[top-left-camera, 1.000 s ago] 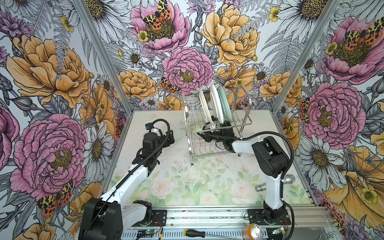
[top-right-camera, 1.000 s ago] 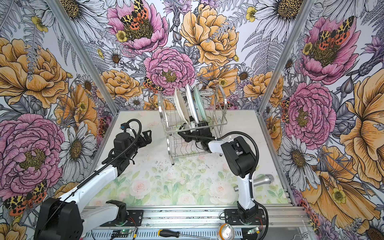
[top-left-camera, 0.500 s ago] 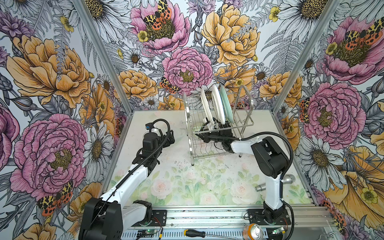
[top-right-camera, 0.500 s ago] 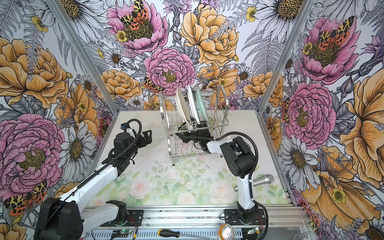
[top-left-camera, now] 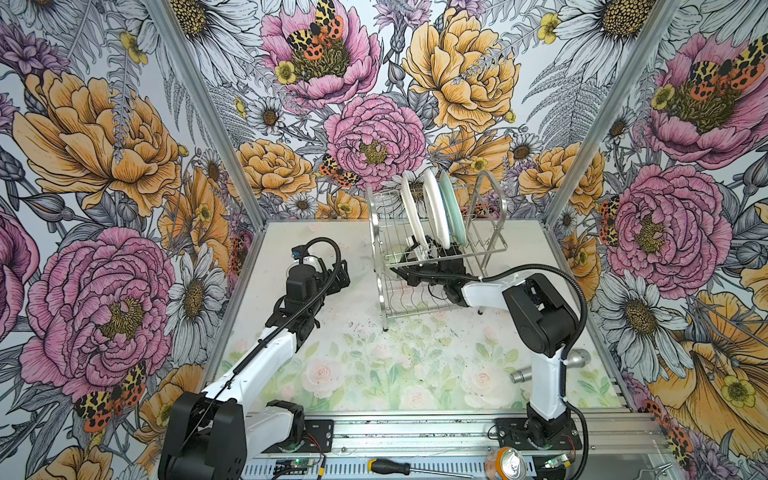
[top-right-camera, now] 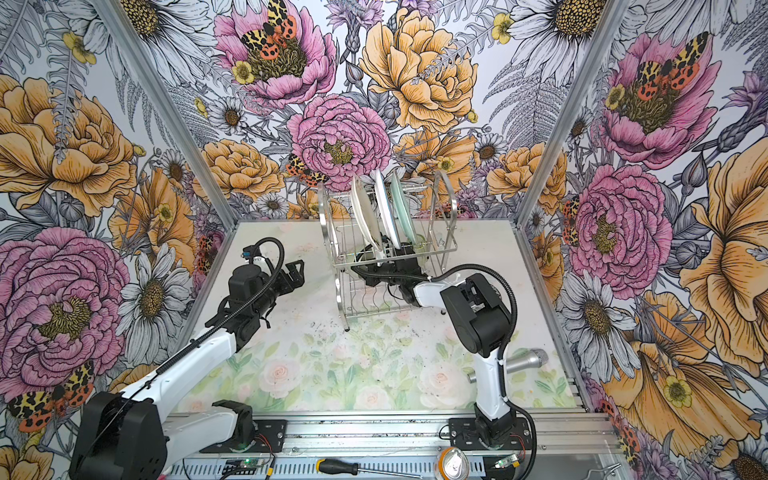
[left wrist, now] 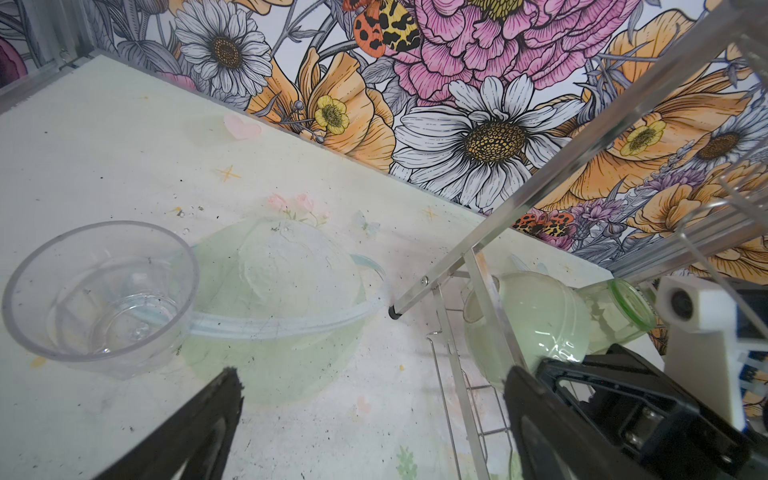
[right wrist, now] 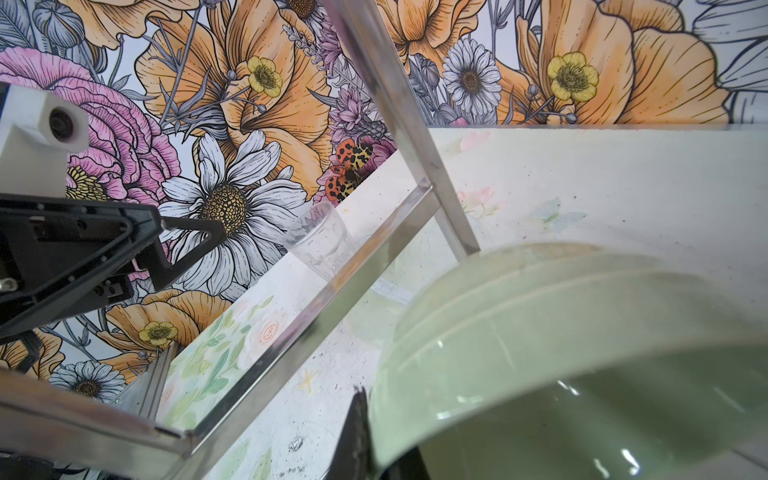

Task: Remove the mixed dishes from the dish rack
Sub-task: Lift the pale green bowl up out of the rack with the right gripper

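Observation:
The dish rack stands at the back with three plates upright in its upper shelf: cream, white and mint green. My right gripper reaches into the lower tier and is shut on the rim of the pale green bowl. One finger shows outside the rim; the other is hidden inside. A green tumbler lies behind that bowl. My left gripper hangs open and empty over the table left of the rack, close to the clear glass standing upright there.
A grey metal cylinder lies on the table at the front right, behind the right arm's base. A screwdriver and a can rest on the front rail. The rack's steel leg stands between the two grippers.
My right gripper has closed the last bit onto the bowl's rim inside the rack. The plates above have shifted slightly. The left arm has stayed where it was.

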### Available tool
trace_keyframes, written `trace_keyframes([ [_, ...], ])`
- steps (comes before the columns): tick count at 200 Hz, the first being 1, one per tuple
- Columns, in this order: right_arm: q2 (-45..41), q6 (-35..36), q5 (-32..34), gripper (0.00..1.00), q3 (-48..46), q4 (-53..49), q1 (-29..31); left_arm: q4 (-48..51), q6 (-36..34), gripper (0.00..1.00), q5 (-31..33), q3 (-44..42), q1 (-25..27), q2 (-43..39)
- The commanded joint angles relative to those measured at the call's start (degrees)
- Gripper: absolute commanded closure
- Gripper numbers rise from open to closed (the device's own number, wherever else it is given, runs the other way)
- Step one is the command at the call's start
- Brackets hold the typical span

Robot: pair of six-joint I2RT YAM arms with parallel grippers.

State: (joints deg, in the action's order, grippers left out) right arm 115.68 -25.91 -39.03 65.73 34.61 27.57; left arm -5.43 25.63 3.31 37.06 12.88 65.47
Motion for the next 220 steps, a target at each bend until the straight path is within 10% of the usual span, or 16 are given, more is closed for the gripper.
trace_keyframes([
  [1, -2.64, 0.86, 1.96, 1.0, -1.69, 0.69, -0.15, -1.34, 0.73, 0.01, -0.89, -0.5, -0.5, 0.3],
  [220, -22.01, 6.6, 7.92, 1.0, -20.25, -5.58, 0.99, 0.74, 4.29, 0.01, -1.03, -0.7, 2.04, -5.86],
])
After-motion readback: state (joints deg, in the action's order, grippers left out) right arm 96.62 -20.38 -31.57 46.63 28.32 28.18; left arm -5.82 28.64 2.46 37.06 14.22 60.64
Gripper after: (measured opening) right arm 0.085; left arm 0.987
